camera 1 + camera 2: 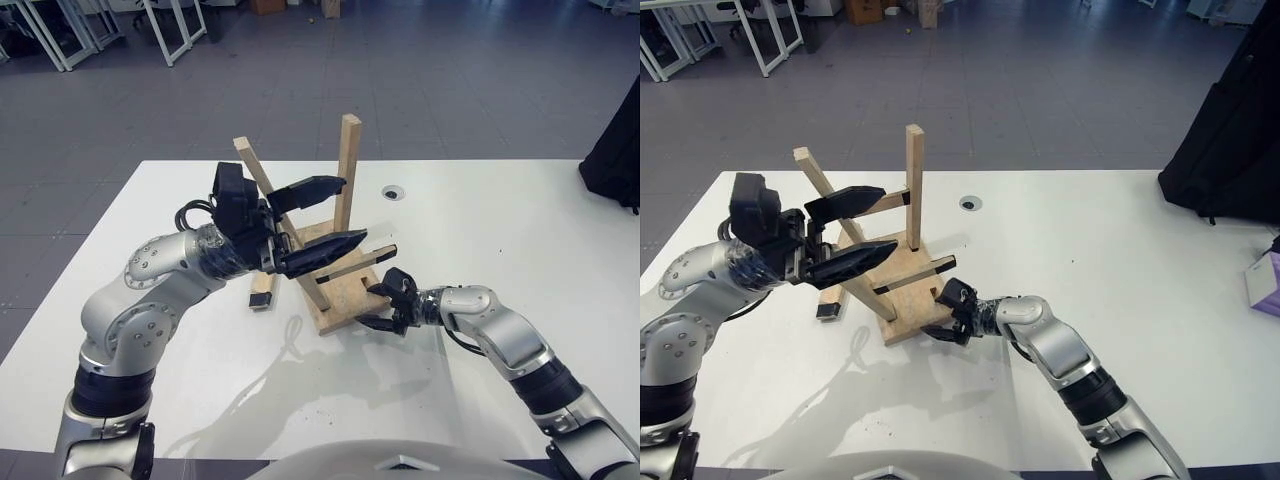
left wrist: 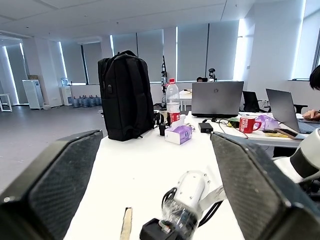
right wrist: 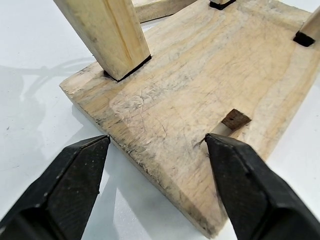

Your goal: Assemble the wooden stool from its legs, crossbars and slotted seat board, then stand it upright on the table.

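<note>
Seat board (image 1: 345, 300) of pale, rough wood lies flat on the white table (image 1: 480, 230) with three sticks in its slots, one of them upright, and a low-leaning crossbar joined to a tilted one. The fourth slot (image 3: 235, 119) is empty. One loose stick (image 1: 263, 290) lies just beside it. The left gripper (image 1: 354, 210) hangs above the board, fingers spread wide, holding nothing. The right gripper (image 3: 156, 139) has its fingers apart on either side of the board's near corner, gripping nothing. Print on a red mug (image 2: 247, 124) is too small to read
</note>
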`<state>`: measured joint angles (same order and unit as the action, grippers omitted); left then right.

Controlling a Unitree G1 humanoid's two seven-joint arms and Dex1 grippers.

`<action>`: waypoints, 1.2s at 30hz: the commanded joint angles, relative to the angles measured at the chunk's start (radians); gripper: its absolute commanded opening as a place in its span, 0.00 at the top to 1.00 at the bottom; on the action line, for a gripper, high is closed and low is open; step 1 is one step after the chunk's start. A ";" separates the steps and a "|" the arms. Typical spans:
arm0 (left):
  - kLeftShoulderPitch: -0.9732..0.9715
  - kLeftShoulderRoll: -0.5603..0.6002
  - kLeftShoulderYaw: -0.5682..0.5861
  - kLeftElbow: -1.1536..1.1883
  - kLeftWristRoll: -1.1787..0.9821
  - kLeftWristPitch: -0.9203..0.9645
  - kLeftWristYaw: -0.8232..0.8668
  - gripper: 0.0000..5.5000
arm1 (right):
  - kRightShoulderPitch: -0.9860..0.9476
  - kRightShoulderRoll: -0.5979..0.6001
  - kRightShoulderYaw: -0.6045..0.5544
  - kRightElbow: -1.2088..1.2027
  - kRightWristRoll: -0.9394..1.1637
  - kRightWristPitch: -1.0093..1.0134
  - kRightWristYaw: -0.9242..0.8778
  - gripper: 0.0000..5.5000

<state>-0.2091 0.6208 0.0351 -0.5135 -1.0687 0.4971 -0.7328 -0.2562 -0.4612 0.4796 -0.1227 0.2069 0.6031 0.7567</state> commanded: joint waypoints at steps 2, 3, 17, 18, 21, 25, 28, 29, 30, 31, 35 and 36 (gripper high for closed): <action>0.006 -0.027 0.084 0.046 -0.122 0.068 0.077 0.27 | 0.106 -0.015 0.059 0.123 -0.035 0.110 -0.007 0.36; -0.014 -0.019 0.133 0.060 -0.161 0.072 0.117 0.27 | 0.103 -0.013 0.057 0.127 -0.034 0.115 -0.008 0.36; 0.209 0.000 0.064 0.273 0.249 0.281 0.424 0.27 | 0.127 -0.017 0.030 0.099 -0.010 0.123 -0.024 0.36; 0.195 -0.015 0.053 0.274 0.278 0.289 0.454 0.27 | 0.126 -0.016 0.030 0.098 -0.010 0.124 -0.025 0.36; 0.154 -0.060 0.011 0.281 0.445 0.287 0.607 0.27 | 0.128 -0.013 0.028 0.090 -0.010 0.118 -0.031 0.36; 0.122 -0.134 0.009 0.261 0.552 0.296 0.714 0.27 | 0.134 -0.007 0.021 0.082 -0.004 0.115 -0.040 0.36; 0.116 -0.199 0.025 0.291 0.546 0.335 0.722 0.27 | 0.135 -0.004 0.021 0.076 -0.001 0.121 -0.046 0.36; 0.116 -0.218 0.019 0.297 0.552 0.343 0.721 0.27 | 0.134 -0.003 0.021 0.076 0.000 0.122 -0.048 0.36; 0.119 -0.230 0.009 0.303 0.567 0.346 0.718 0.27 | 0.133 -0.002 0.021 0.078 0.000 0.122 -0.048 0.36; 0.121 -0.239 0.003 0.308 0.577 0.351 0.715 0.27 | 0.131 -0.001 0.020 0.079 0.000 0.121 -0.049 0.36; 0.132 -0.273 0.025 0.339 0.588 0.364 0.703 0.27 | 0.132 0.002 0.021 0.081 0.001 0.123 -0.051 0.36; 0.142 -0.268 0.019 0.343 0.606 0.361 0.702 0.27 | 0.133 0.002 0.022 0.080 0.000 0.123 -0.053 0.36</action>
<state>-0.0789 0.3506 0.0507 -0.1884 -0.4953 0.8525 -0.0247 -0.2245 -0.4360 0.4513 -0.1293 0.2388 0.6039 0.7148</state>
